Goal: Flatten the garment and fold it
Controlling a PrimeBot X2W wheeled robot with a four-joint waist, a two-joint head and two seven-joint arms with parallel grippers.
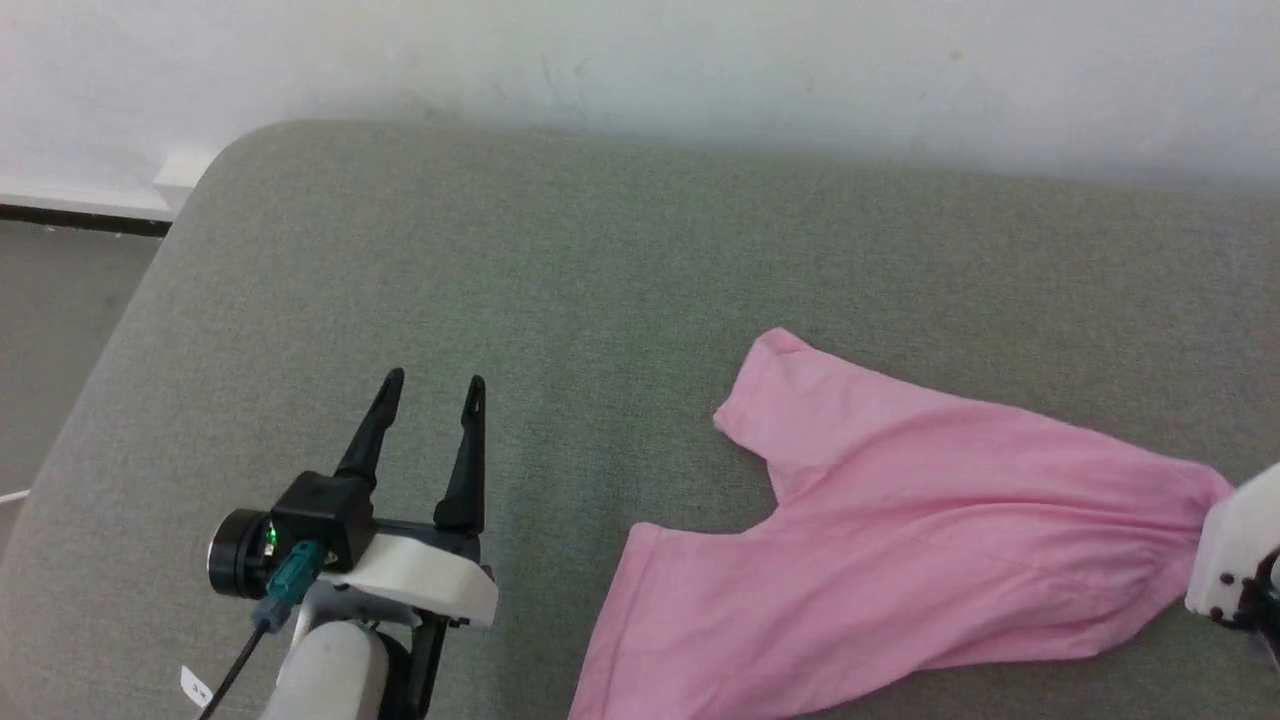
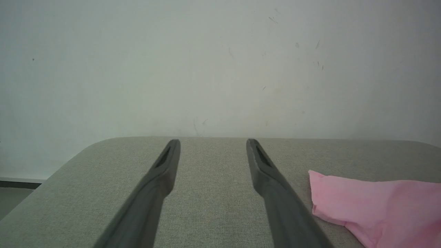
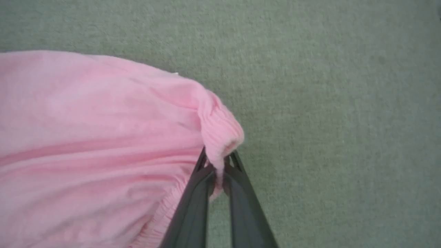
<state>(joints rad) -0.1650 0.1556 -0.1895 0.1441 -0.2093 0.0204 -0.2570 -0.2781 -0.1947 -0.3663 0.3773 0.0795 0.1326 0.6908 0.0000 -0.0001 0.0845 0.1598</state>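
Fig.: we clamp R gripper [image 3: 216, 165] on waistband [image 3: 222, 132] of pink shorts [image 1: 900, 540], presumably to pull flat; L gripper [image 1: 435, 380] hovers, fingers apart.

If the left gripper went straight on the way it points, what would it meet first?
Probably the white wall beyond the grey cushion; the left gripper points past the pink shorts, though depth is unclear.

- A grey-green fabric-covered surface [image 1: 560, 260] with a rounded corner is stretching across the head view.
- A white wall [image 1: 700, 60] is rising behind it, showing faint scuffs.
- A pale skirting [image 1: 70, 192] over a dark strip [image 1: 80, 218] is running along the wall's foot at left.
- Grey floor [image 1: 50, 330] is showing beside the surface's left edge.
- Soft, even light is falling throughout.
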